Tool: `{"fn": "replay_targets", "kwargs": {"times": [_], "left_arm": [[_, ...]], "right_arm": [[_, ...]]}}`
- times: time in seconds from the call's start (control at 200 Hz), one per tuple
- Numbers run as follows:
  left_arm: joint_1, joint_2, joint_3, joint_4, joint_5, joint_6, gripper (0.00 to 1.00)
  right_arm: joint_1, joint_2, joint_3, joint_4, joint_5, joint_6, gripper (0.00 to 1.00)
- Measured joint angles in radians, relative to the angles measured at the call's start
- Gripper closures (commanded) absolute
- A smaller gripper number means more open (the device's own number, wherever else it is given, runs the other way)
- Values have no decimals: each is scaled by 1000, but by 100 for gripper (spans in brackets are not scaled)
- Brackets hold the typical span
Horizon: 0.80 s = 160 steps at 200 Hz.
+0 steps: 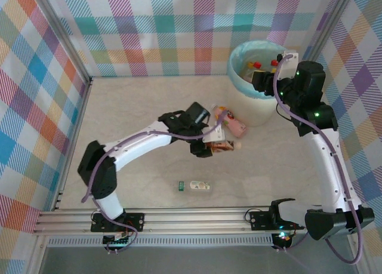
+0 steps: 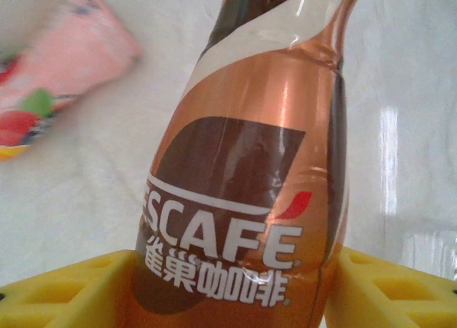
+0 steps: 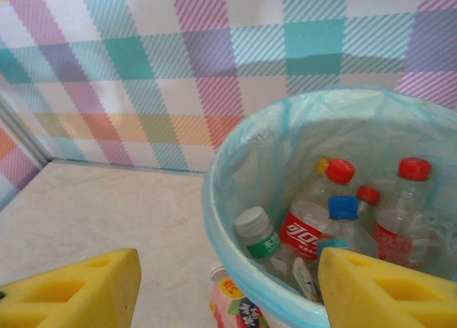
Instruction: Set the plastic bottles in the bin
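Left claw [image 2: 232, 274] gripped brown plastic Nescafé bottle [image 2: 250, 164] near round white bin with mint-green liner [image 1: 256, 110]; right claw [image 3: 228, 271] hung open and empty over that bin.

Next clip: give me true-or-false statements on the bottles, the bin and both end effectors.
1. The bin holds several bottles. True.
2. The right end effector grips a bottle. False: it hangs open and empty over the bin.
3. The left end effector is closed on a brown bottle. True.
4. The pink bottle is inside the bin. False: it lies on the table beside the bin.
5. A clear bottle lies alone nearer the arm bases. True.
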Motion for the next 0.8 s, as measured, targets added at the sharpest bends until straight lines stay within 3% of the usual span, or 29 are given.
{"fn": "replay_targets", "kwargs": {"times": [0.405,0.8], "left_arm": [[108,-224,-106,315,84,-399,37],[132,-336,-211,516,70,-549,37]], "right_arm": [[1,44,19,82,-408,50,32],[37,93,23,86,-665,55,32]]}}
